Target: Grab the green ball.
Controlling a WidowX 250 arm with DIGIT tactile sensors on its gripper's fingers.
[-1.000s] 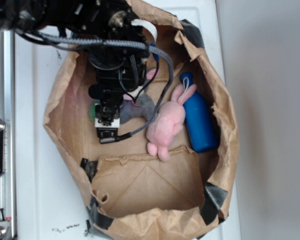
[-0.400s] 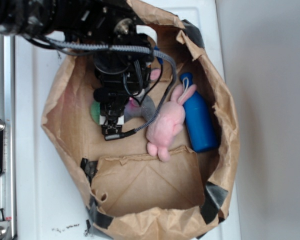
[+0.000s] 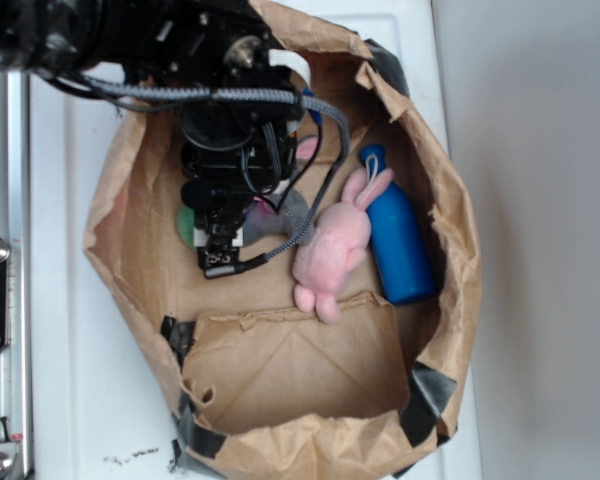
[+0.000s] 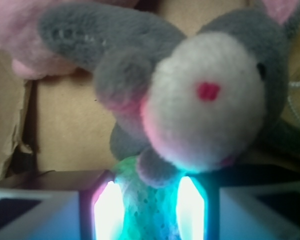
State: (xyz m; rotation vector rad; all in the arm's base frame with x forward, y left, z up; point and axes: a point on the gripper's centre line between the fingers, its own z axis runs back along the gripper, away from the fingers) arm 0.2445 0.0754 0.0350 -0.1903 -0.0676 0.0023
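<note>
Paper bag: brown kraft paper, matt, creased, torn rim, patched with glossy black tape. Inside bag: pink bunny soft fuzzy plush; grey bunny matt plush, white fleecy muzzle, beside pink one. Blue bottle against pink bunny, smooth, slight sheen, looks plastic or coated metal. Green ball below grey bunny's muzzle: knitted mesh texture, matt. Gripper fingers translucent, glowing, smooth plastic. Arm over bag: black matt housing, braided grey cable. Surface under bag: white, smooth.
</note>
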